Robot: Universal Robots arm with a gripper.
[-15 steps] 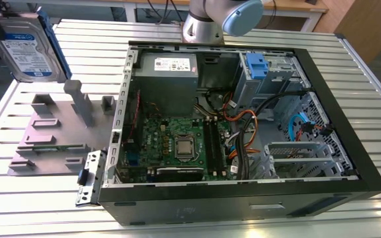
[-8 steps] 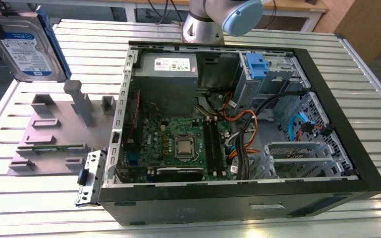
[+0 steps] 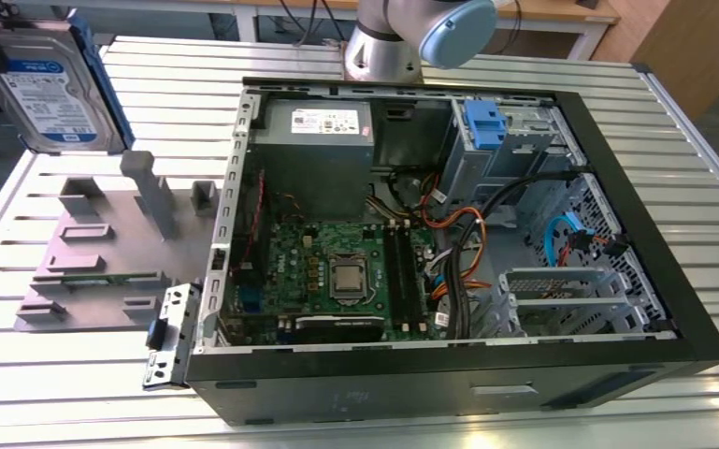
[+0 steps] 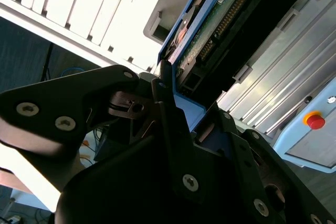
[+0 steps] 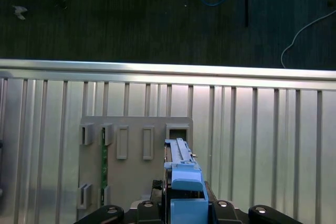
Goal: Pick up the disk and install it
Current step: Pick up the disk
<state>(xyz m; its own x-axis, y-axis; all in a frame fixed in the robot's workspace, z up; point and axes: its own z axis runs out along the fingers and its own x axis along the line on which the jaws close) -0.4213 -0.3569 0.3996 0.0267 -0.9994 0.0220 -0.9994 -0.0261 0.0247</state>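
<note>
The disk (image 3: 53,89), a silver drive with a white-and-blue label and a blue carrier frame, hangs upright in the air above the table's far corner on the exterior view's left. In the first wrist view I see the disk (image 5: 182,174) edge-on, blue handle toward the camera, with my gripper (image 5: 184,209) shut on it from both sides. It hovers above the grey fixture plate (image 5: 136,174). The second wrist view shows the disk's green circuit-board underside (image 4: 210,32) and blue frame between the black gripper fingers (image 4: 170,124).
The open computer case (image 3: 459,369) lies on the slatted aluminium table (image 3: 60,383), with a grey power-supply box (image 3: 315,126) and a blue drive bay (image 3: 484,126) inside. The fixture plate (image 3: 97,257) holds a green memory stick (image 3: 97,278). The table's edge (image 5: 168,69) borders dark floor.
</note>
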